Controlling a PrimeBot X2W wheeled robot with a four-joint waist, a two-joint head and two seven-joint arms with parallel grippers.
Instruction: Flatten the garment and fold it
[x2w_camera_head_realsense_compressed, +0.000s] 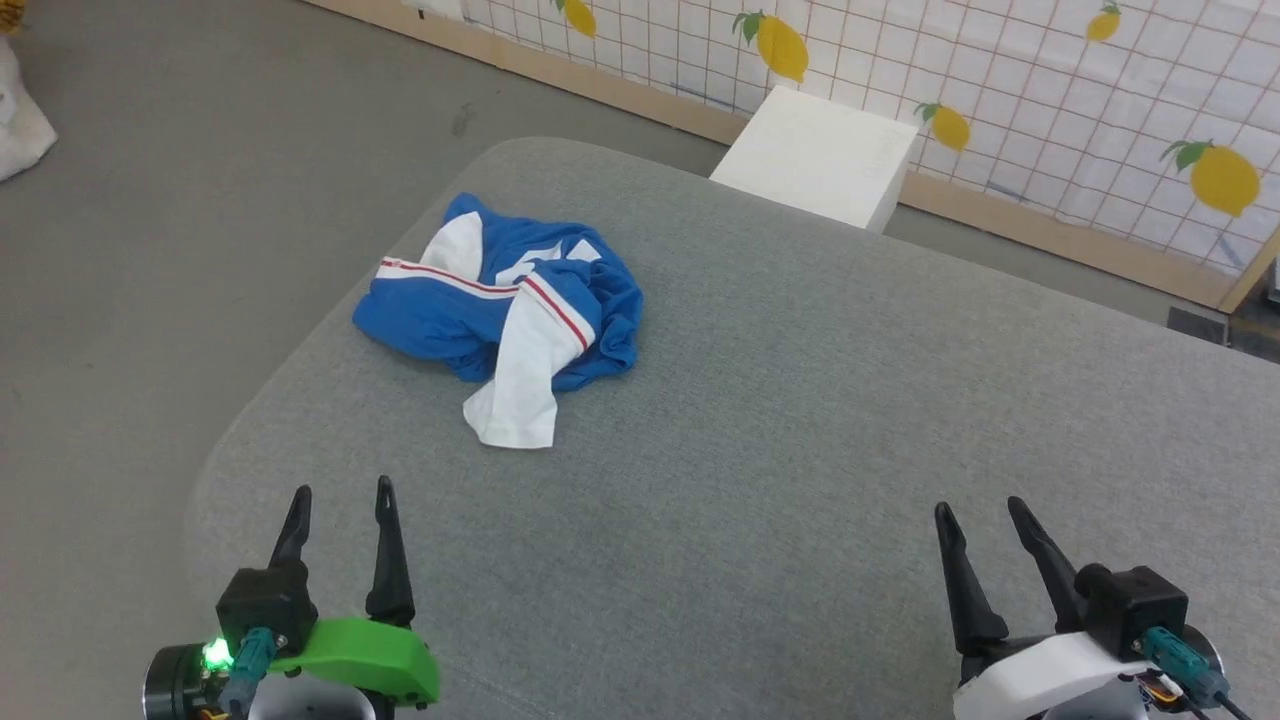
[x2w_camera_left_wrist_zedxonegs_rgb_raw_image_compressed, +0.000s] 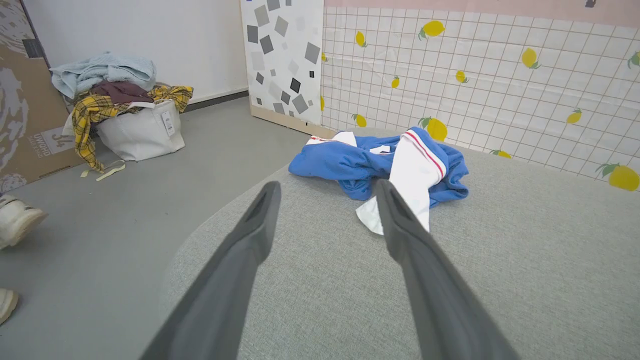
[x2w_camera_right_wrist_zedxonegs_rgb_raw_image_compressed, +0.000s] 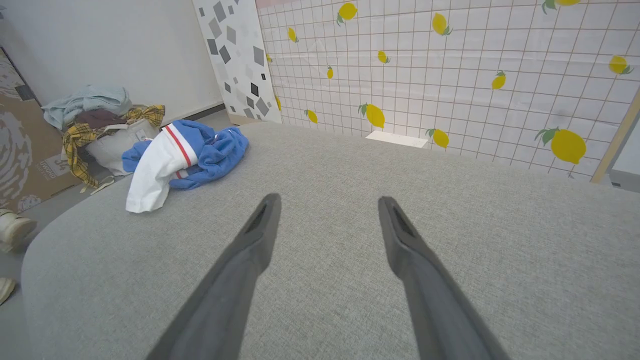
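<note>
Ahead, garment (x2w_camera_head_realsense_compressed: 500, 310) bunched on grey pad (x2w_camera_head_realsense_compressed: 800, 450) — left hand (x2w_camera_head_realsense_compressed: 340, 492), right hand (x2w_camera_head_realsense_compressed: 978, 507) spread, lemon wall (x2w_camera_head_realsense_compressed: 1000, 60).

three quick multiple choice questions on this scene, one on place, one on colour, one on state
1. Where on the grey table is the jersey T-shirt?
A) right side
B) left side, ahead of the left gripper
C) hanging off the near edge

2. What colour is its sleeve?
A) yellow
B) black
C) white

3. What state is it in?
A) crumpled heap
B) spread flat
C) neatly folded

Answers:
1 B, the head view shows it at upper left, far from the right gripper.
2 C, the sleeve trailing toward the robot is white.
3 A, it is bunched, the sleeve draped over blue cloth.
</note>
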